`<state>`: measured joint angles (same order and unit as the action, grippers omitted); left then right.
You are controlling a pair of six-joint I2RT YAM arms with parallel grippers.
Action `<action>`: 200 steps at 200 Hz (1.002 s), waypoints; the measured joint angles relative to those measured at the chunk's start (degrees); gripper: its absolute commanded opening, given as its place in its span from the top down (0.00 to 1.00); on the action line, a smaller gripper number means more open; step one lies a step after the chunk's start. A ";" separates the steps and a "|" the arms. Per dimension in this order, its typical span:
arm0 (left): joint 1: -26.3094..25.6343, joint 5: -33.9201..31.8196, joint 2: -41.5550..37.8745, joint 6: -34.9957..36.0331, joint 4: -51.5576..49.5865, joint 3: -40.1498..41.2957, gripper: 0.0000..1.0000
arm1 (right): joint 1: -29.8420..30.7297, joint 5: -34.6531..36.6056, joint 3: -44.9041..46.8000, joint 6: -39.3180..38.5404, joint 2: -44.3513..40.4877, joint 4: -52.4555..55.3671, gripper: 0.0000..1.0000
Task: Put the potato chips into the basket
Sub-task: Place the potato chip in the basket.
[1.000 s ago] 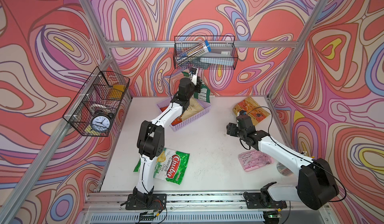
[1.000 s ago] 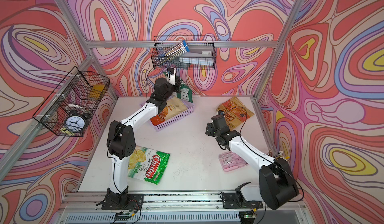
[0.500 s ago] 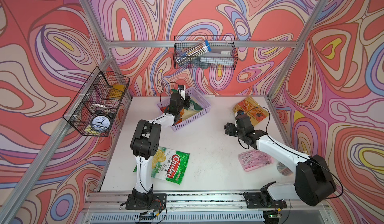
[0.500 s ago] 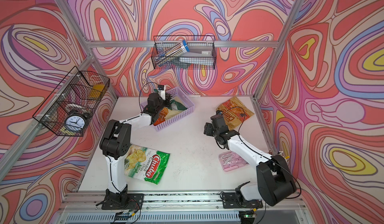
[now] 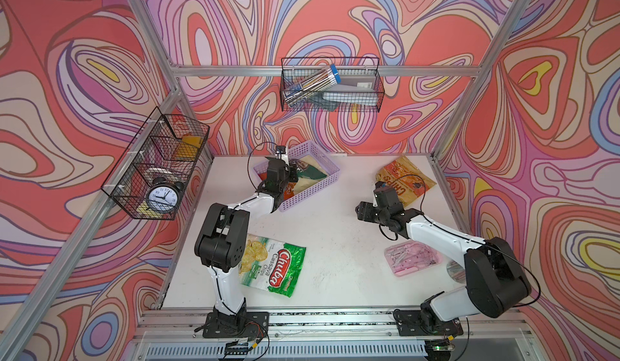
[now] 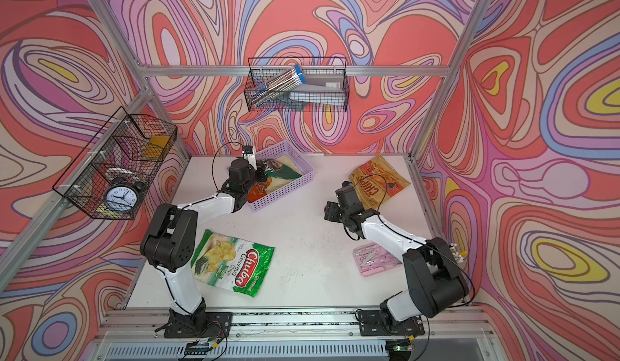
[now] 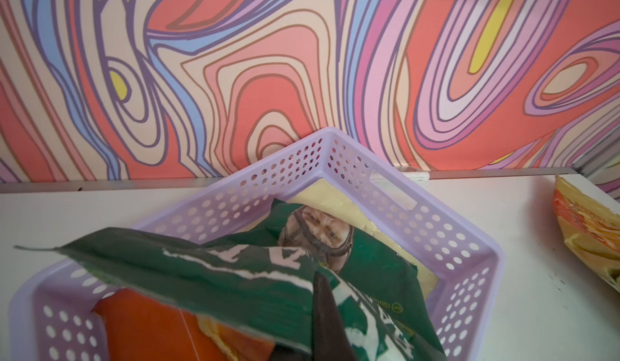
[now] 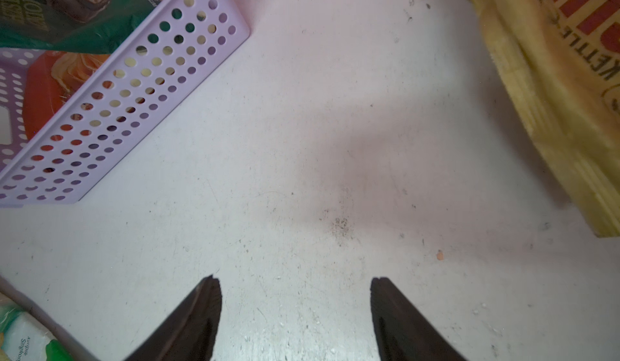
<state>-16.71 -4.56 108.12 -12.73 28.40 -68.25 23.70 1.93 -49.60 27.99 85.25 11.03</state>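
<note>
Left to right across the table. My left gripper [image 7: 322,309] is clamped on the dark green chip bag [image 5: 307,171], holding it above the lavender basket [image 5: 330,168] at 11 o'clock, over the orange-cream bag [image 6: 260,190] already lying there. A second ago this arm held the bag high above the basket; it has since come down. The Chuba bag [image 5: 273,268] lies flat at 7 o'clock. My right gripper [image 8: 295,309] hangs over bare table at 3 o'clock, jaws wide apart and empty, barely moved. The yellow-orange CHIPS bag [image 5: 402,180] lies at 1 o'clock. I judge all the bags light, crinkly, slippery and crushable; pinch the flat sealed edge, not the puffed middle.
</note>
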 measured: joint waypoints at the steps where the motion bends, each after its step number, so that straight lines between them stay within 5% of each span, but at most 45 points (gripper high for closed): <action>1: 0.04 -0.17 0.02 -0.09 -0.46 -0.13 1.00 | 0.00 -0.02 0.00 0.00 0.00 -0.04 0.28; 82: 1.95 -6.43 1.70 -7.61 -16.00 -5.27 1.00 | 0.02 -0.28 0.00 -0.02 -0.02 -0.90 0.28; 200: 2.29 -5.60 10.60 -11.85 -21.70 -12.02 1.00 | 0.02 -0.28 0.09 0.15 0.00 -1.40 0.28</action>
<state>-14.41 -10.15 118.72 -24.58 6.70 -80.27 23.73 1.65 -49.52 28.14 85.25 9.63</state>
